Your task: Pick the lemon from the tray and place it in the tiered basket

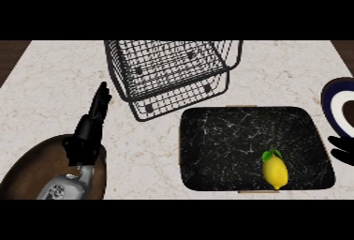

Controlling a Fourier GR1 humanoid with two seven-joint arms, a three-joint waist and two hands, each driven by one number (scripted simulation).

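A yellow lemon (275, 171) with a green leaf lies in the near right corner of the black marbled tray (214, 140). Behind the tray stands the black wire tiered basket (173, 70). My left hand (93, 119) is at the left of the counter, fingers straight and pointing away, far from the lemon. At the right edge only black fingertips of my right hand (342, 149) show, to the right of the tray.
A dark brown round board or plate (27, 173) lies under my left forearm at the near left. A dark blue and white plate (339, 105) is cut off by the right edge. Pale marble counter surrounds everything.
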